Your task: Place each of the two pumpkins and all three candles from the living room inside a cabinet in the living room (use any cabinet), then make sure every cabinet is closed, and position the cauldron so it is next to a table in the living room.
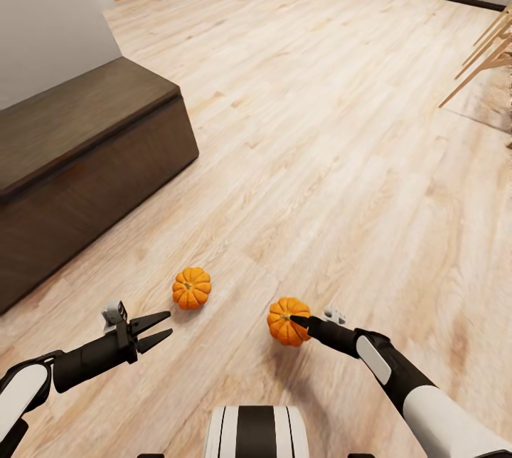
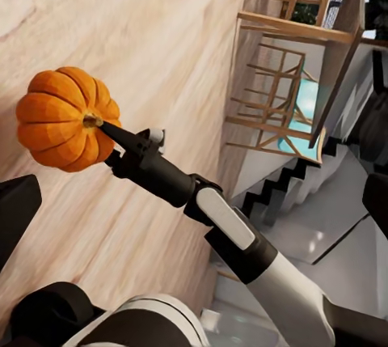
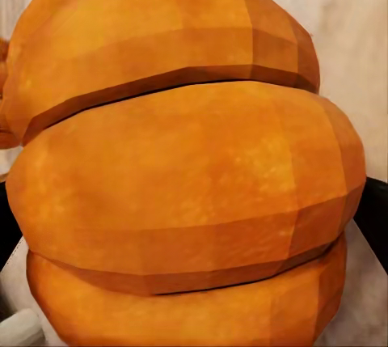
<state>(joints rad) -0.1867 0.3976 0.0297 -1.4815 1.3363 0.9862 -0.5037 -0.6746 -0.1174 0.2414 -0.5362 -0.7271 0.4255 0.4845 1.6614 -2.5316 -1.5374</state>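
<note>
The right gripper has its jaws pinching a small orange ribbed pumpkin, one fingertip resting by the stem in the left wrist view; in the right wrist view that pumpkin sits pressed up against the camera between the fingers. Whether it is off the pale wood-plank floor yet, I cannot tell. The left gripper hangs low with its jaws spread and nothing between them, pointing toward the second orange ribbed pumpkin, which sits on the floor just beyond it. The long, low dark-brown wooden cabinet stands against the wall on the robot's left, its front shut on the stretch that shows.

By my reading the task is at its start (one pumpkin in hand, none stowed). Left to do: both pumpkins and the three candles into the cabinet, every front closed, and the cauldron set beside the coffee table.
</note>
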